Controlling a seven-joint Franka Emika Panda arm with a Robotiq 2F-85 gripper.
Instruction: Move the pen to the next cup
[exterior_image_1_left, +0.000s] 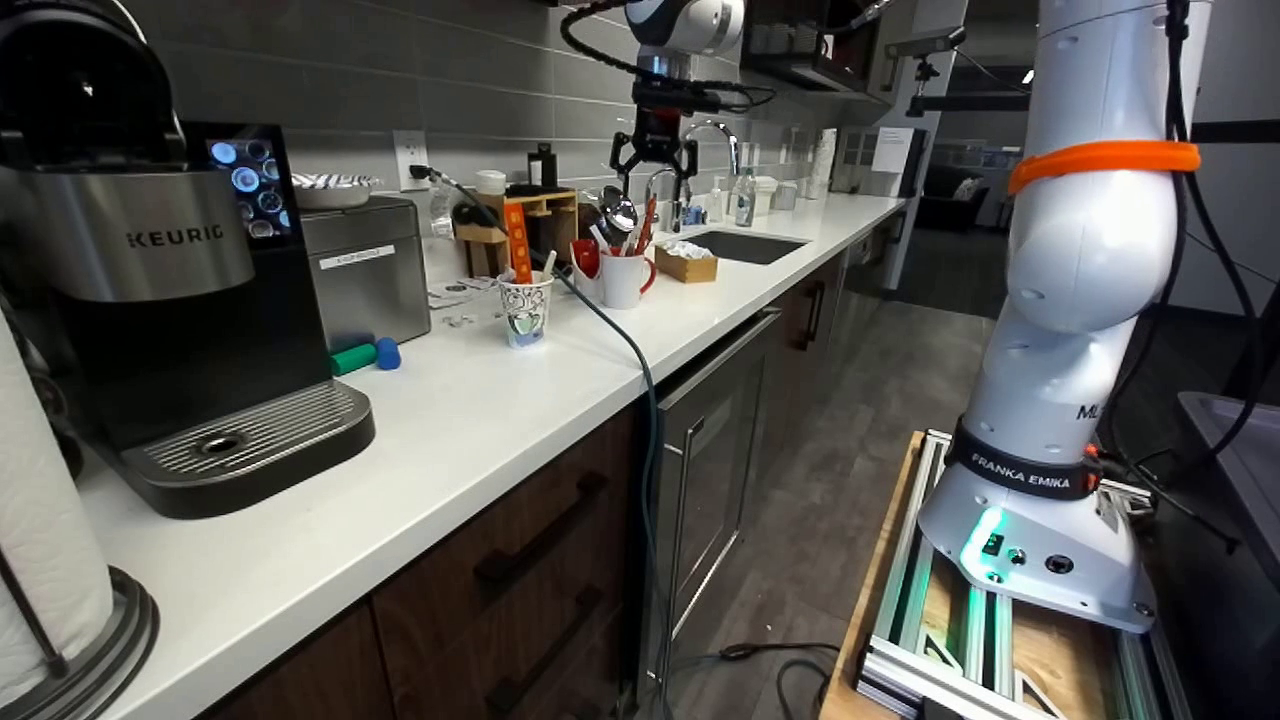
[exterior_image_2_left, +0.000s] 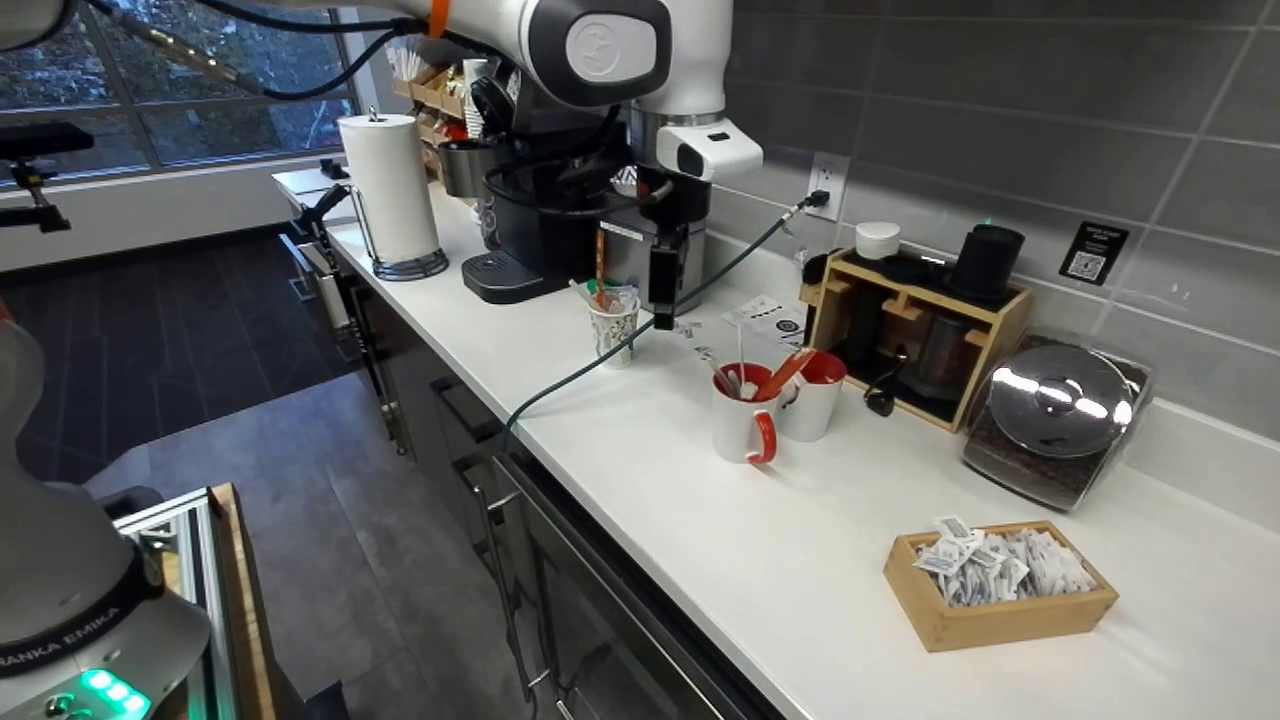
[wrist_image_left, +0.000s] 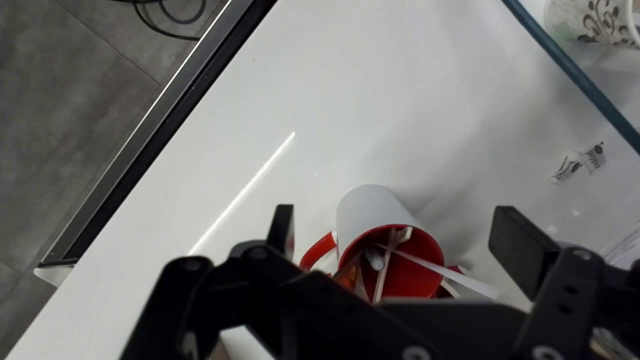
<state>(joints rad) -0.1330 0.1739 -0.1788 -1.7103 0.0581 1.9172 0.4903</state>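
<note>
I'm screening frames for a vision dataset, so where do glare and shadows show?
Wrist view: a streak of glare lies on the counter, and soft shadows fall beside the mug; in an exterior view, bright highlights sit on the shiny round disc.

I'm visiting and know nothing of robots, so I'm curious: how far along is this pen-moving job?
Done: seemingly just positioning; the tool hangs open near the red-handled mug. In hand: nothing; its fingers stand well apart. Left: probably gripping the likely pen, a grey rounded end inside that mug, lifting it, and lowering it into the next cup; whether that means the paper cup or the neighbouring mug isn't clear.
</note>
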